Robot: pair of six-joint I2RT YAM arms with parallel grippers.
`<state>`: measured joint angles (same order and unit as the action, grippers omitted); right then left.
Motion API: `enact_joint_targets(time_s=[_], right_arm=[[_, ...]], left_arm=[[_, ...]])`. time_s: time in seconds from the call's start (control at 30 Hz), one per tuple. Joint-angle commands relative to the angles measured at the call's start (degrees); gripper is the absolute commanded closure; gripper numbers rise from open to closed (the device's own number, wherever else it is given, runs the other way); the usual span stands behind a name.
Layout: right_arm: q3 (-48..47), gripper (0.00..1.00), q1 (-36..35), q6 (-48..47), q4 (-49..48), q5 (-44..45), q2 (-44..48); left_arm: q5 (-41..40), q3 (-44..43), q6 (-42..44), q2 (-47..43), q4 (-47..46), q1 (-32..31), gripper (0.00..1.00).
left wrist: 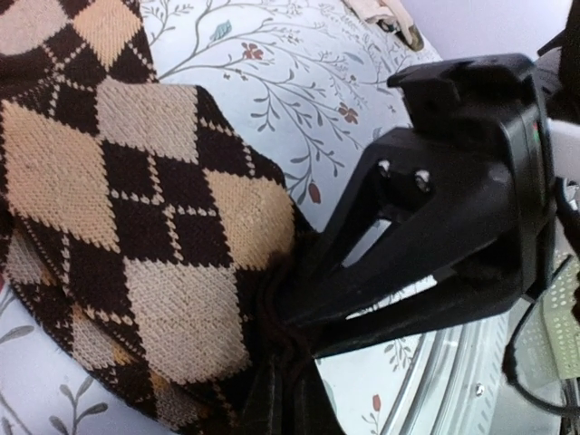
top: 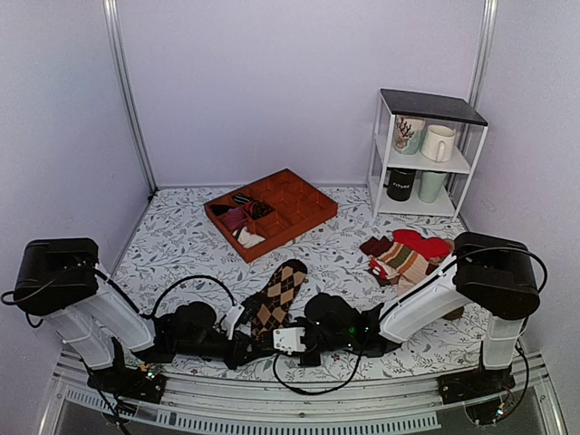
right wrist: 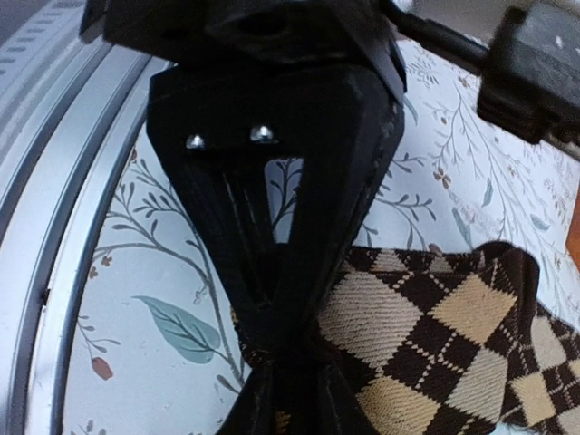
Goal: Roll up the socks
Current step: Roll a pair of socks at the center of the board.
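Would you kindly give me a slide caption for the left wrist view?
The left gripper pinches an edge of the socks on the floral table.

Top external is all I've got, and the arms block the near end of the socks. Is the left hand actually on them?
Observer: Yes. The left wrist view shows the left hand shut on the dark edge of the socks, with fabric bunched at its tips.
Operator: Right hand?
Observer: Not quite. The right wrist view shows the right hand still closing on the dark edge, a small gap at the tips.
Operator: Any roll started?
Observer: None that I can see. In the right wrist view the socks beyond the hand look flat on the table.
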<state>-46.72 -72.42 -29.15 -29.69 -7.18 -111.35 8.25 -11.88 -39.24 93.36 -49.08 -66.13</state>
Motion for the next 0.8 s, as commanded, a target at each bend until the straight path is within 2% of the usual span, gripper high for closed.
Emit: enact_joint_targets(time_s=[0.0, 0.03, 0.1, 0.2, 0.3, 0.37, 0.47, 0.57, 0.67, 0.77], right_arm=[[-1.57, 0.91, 0.01, 3.01, 8.25, 0.62, -3.24], [-1.78, 0.94, 0.27, 4.72, 9.82, -0.97, -3.07], [-1.82, 0.98, 1.21, 7.85, 11.75, -4.62, -2.62], [-2.76, 0.99, 3.12, 13.18, 16.06, -13.00, -2.21], [-5.36, 0.99, 5.36, 19.05, 21.18, -21.25, -3.02], [-7.75, 0.98, 7.03, 22.51, 25.00, -26.37, -3.96], [-10.18, 0.98, 9.16, 28.22, 28.35, -33.27, -5.88], [-11.12, 0.98, 10.20, 34.93, 29.97, -35.52, -8.31], [-12.20, 0.98, 11.13, 39.13, 30.88, -37.05, -10.57], [-12.46, 0.98, 11.81, 42.73, 30.37, -37.68, -11.25]], left_arm=[[1.01, 2.78, 0.84, 2.84, 11.98, 0.09, 1.00], [0.79, 2.78, 1.08, 1.91, 12.11, 0.05, 1.00], [-0.49, 2.66, 2.07, -0.62, 13.52, -0.03, 0.79], [-4.08, 2.57, 4.17, -7.60, 17.51, -0.17, 0.51], [-8.50, 2.77, 7.41, -17.22, 22.28, -0.96, 0.31], [-11.60, 3.39, 9.71, -23.60, 24.30, -1.65, 0.30], [-14.73, 4.96, 12.32, -32.19, 25.18, -2.73, 0.36], [-15.87, 6.73, 15.56, -37.84, 23.01, -3.61, 0.40], [-13.85, 8.95, 19.85, -39.47, 16.60, -4.36, 0.43], [-11.74, 9.83, 23.64, -36.50, 10.52, -5.31, 0.44]])
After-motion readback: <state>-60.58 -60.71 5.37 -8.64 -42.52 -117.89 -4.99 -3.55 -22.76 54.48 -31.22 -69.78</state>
